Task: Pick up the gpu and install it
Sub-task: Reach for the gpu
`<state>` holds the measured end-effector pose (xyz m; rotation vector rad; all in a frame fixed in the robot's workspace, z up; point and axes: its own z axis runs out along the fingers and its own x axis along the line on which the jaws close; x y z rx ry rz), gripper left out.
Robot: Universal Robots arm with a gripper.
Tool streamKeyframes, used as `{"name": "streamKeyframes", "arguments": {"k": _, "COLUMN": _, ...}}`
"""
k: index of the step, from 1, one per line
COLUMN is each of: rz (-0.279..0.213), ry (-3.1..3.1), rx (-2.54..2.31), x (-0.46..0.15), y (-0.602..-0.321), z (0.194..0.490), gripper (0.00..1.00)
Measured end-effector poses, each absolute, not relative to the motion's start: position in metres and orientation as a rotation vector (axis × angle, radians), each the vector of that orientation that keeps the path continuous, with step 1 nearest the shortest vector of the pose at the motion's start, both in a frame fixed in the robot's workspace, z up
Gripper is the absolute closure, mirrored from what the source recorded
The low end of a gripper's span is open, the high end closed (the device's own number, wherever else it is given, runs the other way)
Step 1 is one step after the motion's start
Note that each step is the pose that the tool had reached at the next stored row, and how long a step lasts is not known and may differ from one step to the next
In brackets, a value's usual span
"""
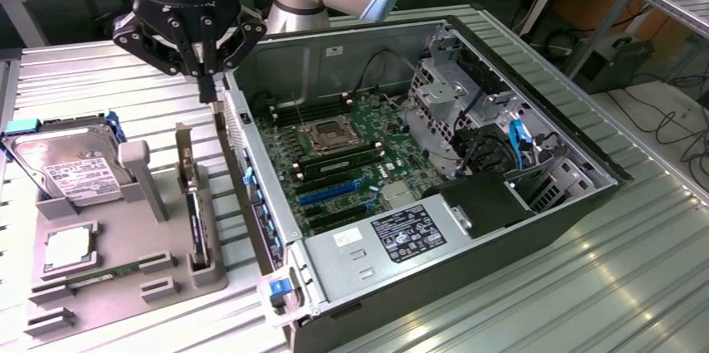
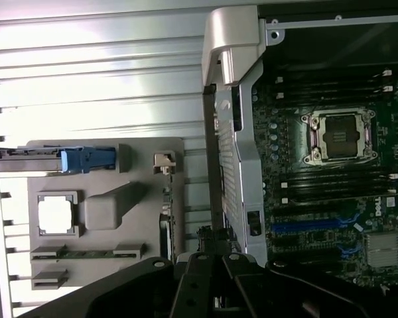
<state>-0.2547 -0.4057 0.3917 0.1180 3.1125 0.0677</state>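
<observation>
The gpu (image 1: 198, 218) is a thin dark card standing on edge in a slot of the grey holder tray (image 1: 111, 282), its silvery bracket (image 1: 183, 152) at the far end. From the wrist camera the gpu (image 2: 164, 225) appears edge-on on the tray (image 2: 106, 199), along its right side. My gripper (image 1: 206, 87) hangs shut and empty above the gap between the tray and the computer case, a little beyond the card's bracket end and well above it. Its dark fingers (image 2: 198, 281) meet close together over the case's rear wall (image 2: 235, 172).
The open computer case (image 1: 443, 170) lies on its side at the exterior view's right, motherboard (image 1: 344, 162) and blue slots (image 1: 327, 195) exposed. The tray also holds a hard drive (image 1: 66, 166), a square chip (image 1: 69, 249) and a green memory stick (image 1: 105, 274).
</observation>
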Motion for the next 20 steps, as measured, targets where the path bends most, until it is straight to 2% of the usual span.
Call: {"name": "streamKeyframes", "arguments": {"k": 20, "rz": 0.068, "ry": 3.113, "rx": 0.118, "x": -0.277, "y": -0.409, "z": 0.387, "gripper": 0.89}}
